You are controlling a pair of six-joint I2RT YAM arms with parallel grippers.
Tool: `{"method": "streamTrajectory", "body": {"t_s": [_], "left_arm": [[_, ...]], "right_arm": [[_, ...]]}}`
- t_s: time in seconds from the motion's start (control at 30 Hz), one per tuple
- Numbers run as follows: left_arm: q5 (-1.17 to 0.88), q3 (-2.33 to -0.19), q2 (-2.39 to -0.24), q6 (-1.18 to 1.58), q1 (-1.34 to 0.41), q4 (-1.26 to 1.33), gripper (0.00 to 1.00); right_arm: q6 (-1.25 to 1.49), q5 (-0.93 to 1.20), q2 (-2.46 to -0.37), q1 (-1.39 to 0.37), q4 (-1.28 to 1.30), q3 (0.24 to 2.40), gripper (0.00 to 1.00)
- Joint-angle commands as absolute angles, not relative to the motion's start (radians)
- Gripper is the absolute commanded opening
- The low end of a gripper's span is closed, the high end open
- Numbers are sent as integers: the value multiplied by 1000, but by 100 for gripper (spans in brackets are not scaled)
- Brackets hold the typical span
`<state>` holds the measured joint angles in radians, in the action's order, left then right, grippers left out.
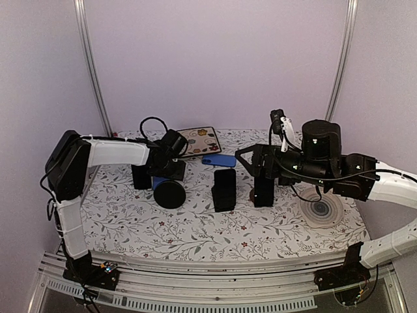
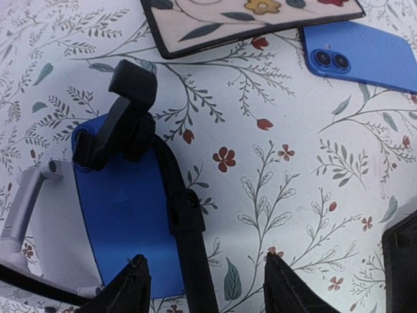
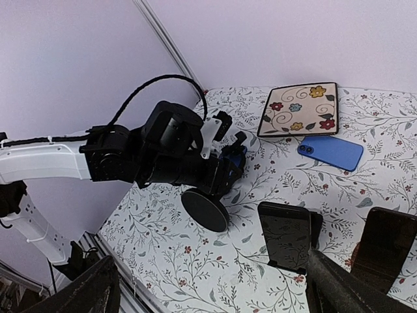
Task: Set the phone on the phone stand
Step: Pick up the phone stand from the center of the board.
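The blue phone [image 1: 218,160] [image 2: 365,55] [image 3: 331,151] lies flat on the floral cloth, camera side up, beside a flowered plate. A black phone stand lies tipped over, with its round base [image 1: 169,193] [image 3: 205,208] on edge. Its stem [image 2: 186,215] ends in a clamp [image 2: 133,81]. My left gripper [image 1: 159,171] [image 2: 210,283] straddles that stem, jaws partly open with a gap on either side. A blue panel [image 2: 124,222] with a pale grey leg sits under the stem. Well to the right of the phone, my right gripper [image 1: 251,163] [image 3: 212,293] is wide open and holds nothing.
The flowered square plate [image 1: 199,140] [image 2: 254,19] [image 3: 300,109] sits at the back. A dark glossy slab on a small black stand [image 1: 224,189] [image 3: 285,235] is mid-table, with another black block [image 1: 264,189] [image 3: 391,244] beside it. A grey ringed disc [image 1: 320,210] lies right.
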<state>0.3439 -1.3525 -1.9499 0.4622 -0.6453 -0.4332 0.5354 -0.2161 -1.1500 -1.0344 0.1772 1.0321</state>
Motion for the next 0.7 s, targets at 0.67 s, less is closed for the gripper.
{"method": "streamTrajectory", "body": {"t_s": [0.67], "left_arm": [[266, -1370, -2045, 483, -706, -384, 53]], "right_arm": [[552, -222, -1133, -1033, 172, 1007, 99]]}}
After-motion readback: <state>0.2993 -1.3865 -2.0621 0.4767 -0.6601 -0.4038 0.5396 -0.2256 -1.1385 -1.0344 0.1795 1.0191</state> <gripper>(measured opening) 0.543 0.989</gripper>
